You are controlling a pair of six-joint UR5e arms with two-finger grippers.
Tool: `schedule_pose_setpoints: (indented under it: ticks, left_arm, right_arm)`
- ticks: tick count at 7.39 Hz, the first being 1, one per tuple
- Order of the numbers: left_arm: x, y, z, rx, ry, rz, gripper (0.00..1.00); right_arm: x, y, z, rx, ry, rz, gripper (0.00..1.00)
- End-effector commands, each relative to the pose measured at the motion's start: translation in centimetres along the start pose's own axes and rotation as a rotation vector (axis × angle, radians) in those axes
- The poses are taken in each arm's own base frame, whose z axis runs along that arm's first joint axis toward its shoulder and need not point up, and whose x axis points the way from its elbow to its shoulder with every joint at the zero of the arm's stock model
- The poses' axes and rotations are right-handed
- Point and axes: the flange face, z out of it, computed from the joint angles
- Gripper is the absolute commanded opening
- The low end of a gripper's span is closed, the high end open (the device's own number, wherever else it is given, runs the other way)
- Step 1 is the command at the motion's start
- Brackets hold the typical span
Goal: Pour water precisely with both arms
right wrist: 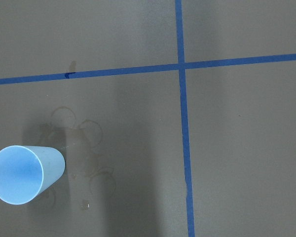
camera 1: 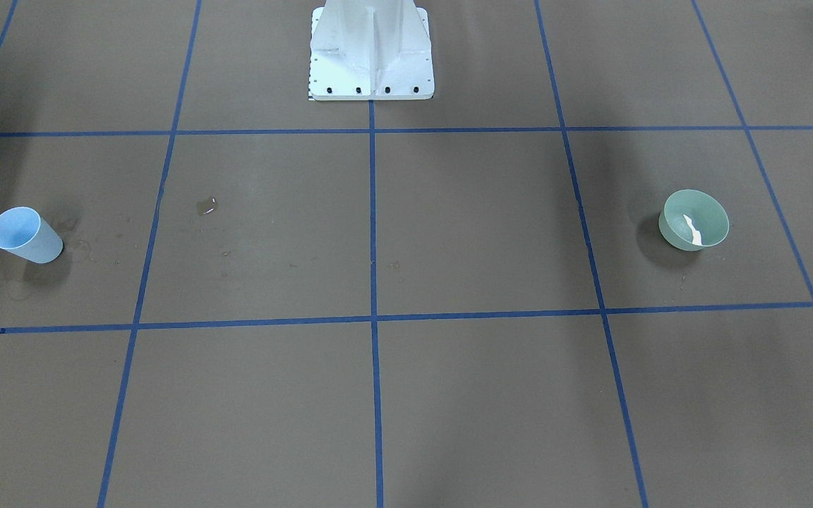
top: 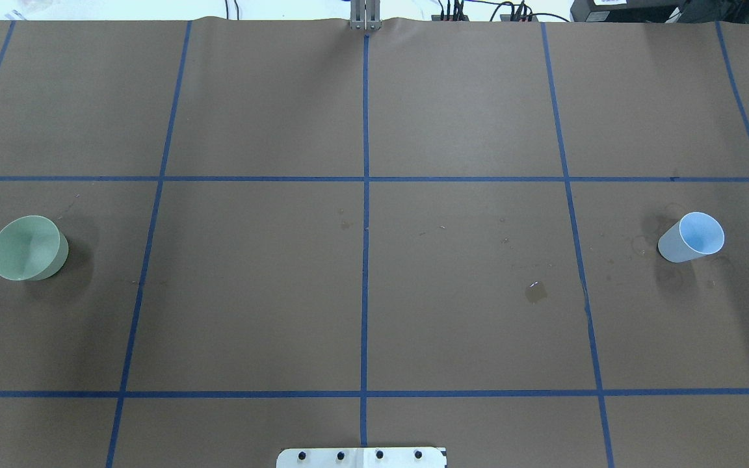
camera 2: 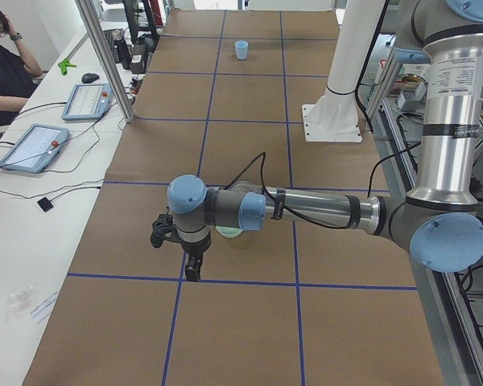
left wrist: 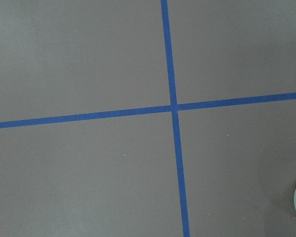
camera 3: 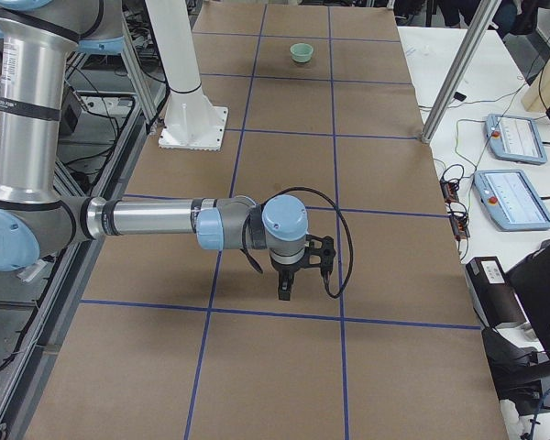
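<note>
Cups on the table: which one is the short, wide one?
The green cup, on the robot's left, is short and wide like a bowl; the blue cup is taller and narrower.

The left arm [camera 2: 314, 211] is made of shiny grey tubes joined by round parts. Each round part has a light blue cap [camera 2: 187, 193]. The right arm [camera 3: 147, 217] looks just the same. A thin black cable [camera 3: 337, 247] loops near the end of each arm. The left gripper [camera 2: 192, 272] and the right gripper [camera 3: 285, 291] are black frames. A white label [camera 2: 455, 80] with small print sits on the left arm's thick tube. The white pedestal [camera 1: 371, 49] has a flat plate with four black screws [camera 1: 358, 90] along one edge.
</note>
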Motion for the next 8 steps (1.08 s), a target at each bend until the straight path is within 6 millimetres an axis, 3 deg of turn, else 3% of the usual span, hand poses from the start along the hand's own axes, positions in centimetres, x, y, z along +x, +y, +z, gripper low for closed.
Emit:
schedule_pose_setpoints:
  ticks: [1,8]
  left_arm:
    - [0.00,-0.06,-0.01,0.000,0.000,0.000,1.00]
    - [0.05,-0.07,0.04,-0.001,0.000,0.001,1.00]
  right_arm:
    - [0.13,0.06,0.10,-0.002,0.000,0.001,0.99]
    - [0.95,-0.14,-0.03,0.012,0.095,-0.014,0.99]
